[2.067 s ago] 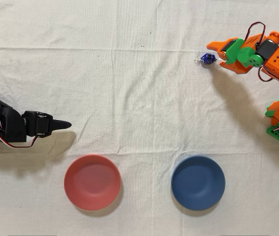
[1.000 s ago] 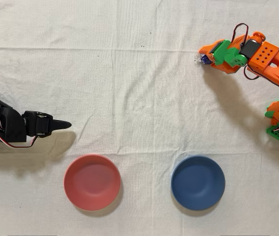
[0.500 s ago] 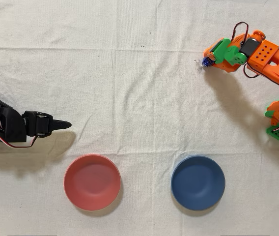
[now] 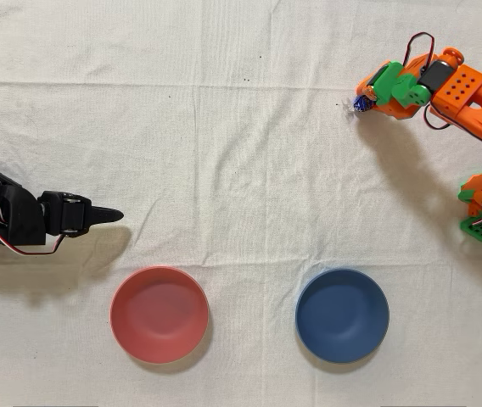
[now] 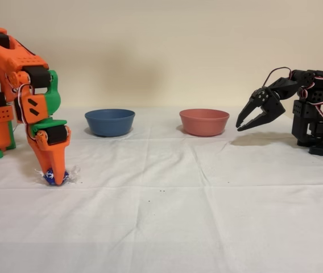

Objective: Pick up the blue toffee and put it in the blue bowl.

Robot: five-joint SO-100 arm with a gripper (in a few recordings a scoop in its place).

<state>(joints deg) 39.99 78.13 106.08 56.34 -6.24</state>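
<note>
A: Jaws closed around the toffee (image 5: 49,176), gripper (image 5: 54,172) pointing straight down at the cloth (image 5: 207,210).

B: Lifted?

A: Can't tell. Side view puts it at cloth level, possibly just touching. Far left there; top right from overhead.

B: Bowls?

A: Blue bowl (image 4: 342,315) sits well apart from it, pink bowl (image 4: 159,314) beside that. Black arm (image 5: 298,108) idle.

A creased white cloth (image 4: 224,127) covers the whole bench (image 5: 218,227), its fold lines running across and down it, with a few tiny dark specks scattered about. Behind stands a plain cream wall (image 5: 167,51), evenly lit, with soft shadows falling on the cloth.
</note>
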